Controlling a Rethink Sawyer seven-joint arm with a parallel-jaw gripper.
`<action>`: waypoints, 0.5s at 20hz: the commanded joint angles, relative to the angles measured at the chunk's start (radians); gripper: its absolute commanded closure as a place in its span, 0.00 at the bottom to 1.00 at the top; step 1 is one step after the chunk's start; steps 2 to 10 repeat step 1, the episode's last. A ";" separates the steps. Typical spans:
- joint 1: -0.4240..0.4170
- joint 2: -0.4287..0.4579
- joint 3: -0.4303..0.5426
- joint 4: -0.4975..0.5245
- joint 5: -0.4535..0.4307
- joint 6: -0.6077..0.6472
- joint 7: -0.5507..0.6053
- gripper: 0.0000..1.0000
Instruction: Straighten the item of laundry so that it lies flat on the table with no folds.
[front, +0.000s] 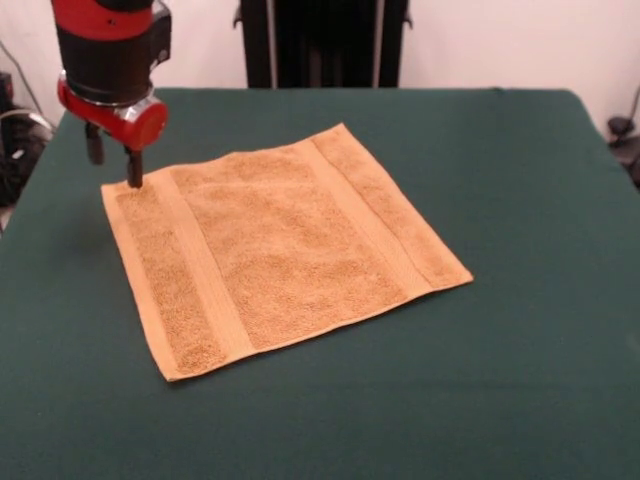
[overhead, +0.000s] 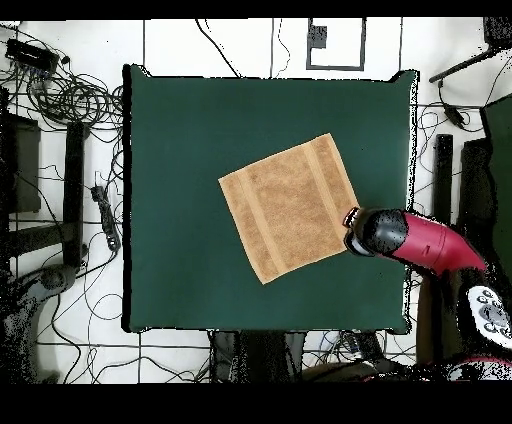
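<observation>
1. Left of frame, overhead view: pale floor beside the table (overhead: 160, 280) carries a tangle of dark cables (overhead: 60, 95) and some dark stands. Front view shows a light wall behind the table and a black upright frame (front: 325, 40) at the far edge.
2. Table surface: dark green, felt-like cloth, rectangular, far larger than the towel. Most of the cloth top is bare.
3. Gripper (front: 114, 162), front view, upper left: red-and-black arm (overhead: 430, 245) comes down over the towel's far-left corner. Two dark fingers (front: 133, 167) show, set a little apart with nothing between them, so the gripper reads as parted and empty. One fingertip is at or just above the towel's corner; contact cannot be confirmed.
4. Towel (front: 280, 250): golden-tan terry, roughly square, lying spread and flat on the table, slightly left of centre in the front view. No folds or turned-over corners visible.
5. Orientation: towel sits rotated against the table edges, but only somewhat. In the front view its two woven bands (front: 205, 275) run from far-left toward near-right, parallel to each other, one close to the left hem and one close to the right hem.
6. Long axis: sides look near equal; no clear long axis.
7. Right of frame, overhead view: the arm enters from the right, its head over the towel's right corner.
</observation>
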 joint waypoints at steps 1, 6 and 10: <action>0.025 0.008 0.077 0.098 -0.036 -0.038 0.002 0.00; 0.025 0.008 0.077 0.098 -0.036 -0.038 0.002 0.00; 0.025 0.008 0.077 0.098 -0.036 -0.038 0.002 0.00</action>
